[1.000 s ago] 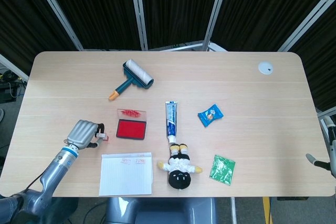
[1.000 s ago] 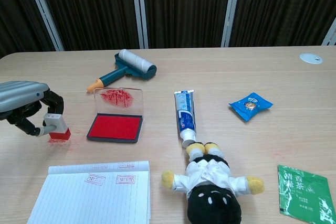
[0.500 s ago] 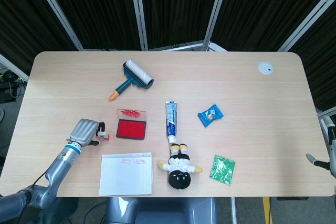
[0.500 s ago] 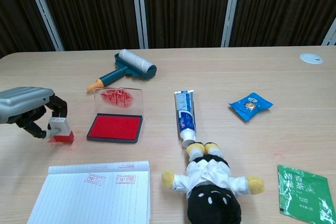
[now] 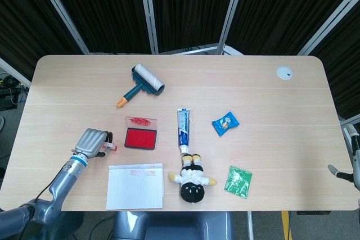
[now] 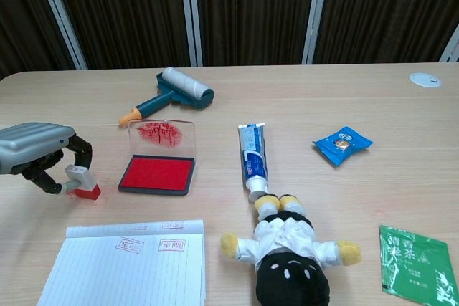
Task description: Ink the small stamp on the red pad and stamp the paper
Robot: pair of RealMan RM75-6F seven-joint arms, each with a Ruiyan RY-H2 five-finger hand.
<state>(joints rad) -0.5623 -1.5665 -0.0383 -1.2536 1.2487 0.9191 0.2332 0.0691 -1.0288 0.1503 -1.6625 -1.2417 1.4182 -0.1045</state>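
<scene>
Your left hand (image 6: 36, 152) pinches the small stamp (image 6: 80, 180) between curled fingers (image 6: 80, 154), its red base tilted on the table (image 6: 344, 98) just left of the red pad (image 6: 158, 174). The paper (image 6: 129, 263) lies near, below both. Your right hand is at the right edge of the head view.

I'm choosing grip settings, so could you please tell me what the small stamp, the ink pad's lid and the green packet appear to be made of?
Small stamp: probably hard plastic, pale matte body with a red-stained base.
Ink pad lid: clear rigid plastic, since the table shows through the red smears.
Green packet: thin glossy film or foil, flat with printed lettering.
</scene>
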